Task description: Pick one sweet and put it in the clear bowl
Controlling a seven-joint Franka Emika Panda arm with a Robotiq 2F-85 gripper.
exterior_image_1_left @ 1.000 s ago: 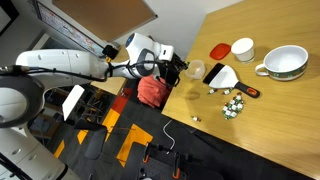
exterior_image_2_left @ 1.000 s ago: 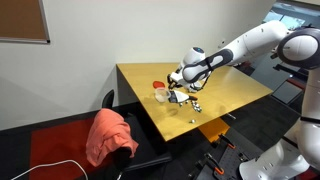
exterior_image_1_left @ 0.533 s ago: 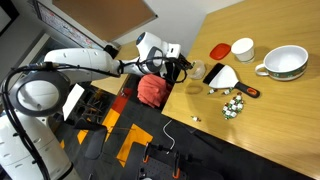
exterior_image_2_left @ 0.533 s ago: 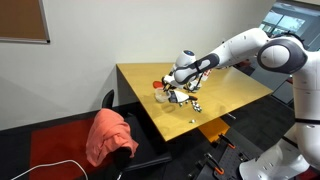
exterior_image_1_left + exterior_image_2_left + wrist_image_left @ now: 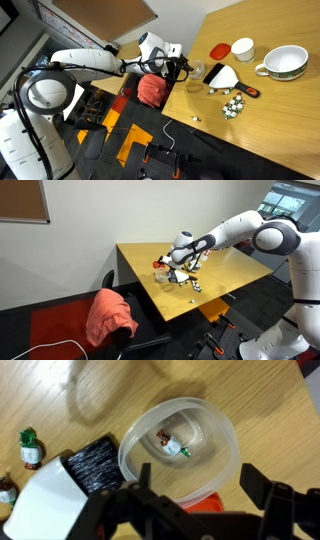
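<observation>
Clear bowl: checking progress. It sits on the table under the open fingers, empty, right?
Not empty: the wrist view shows one sweet lying inside the clear bowl. It does sit on the table under the open fingers.

The clear bowl (image 5: 231,432) is seen upright on the table (image 5: 265,400), round and see-through; one small wrapped sweet (image 5: 173,446) is contained inside it.

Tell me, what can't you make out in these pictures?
Sweet in the clear bowl: too small to see in both exterior views.
White object: cut off by the wrist view's bottom edge.
Red thing: mostly hidden by the gripper, wrist view.
</observation>
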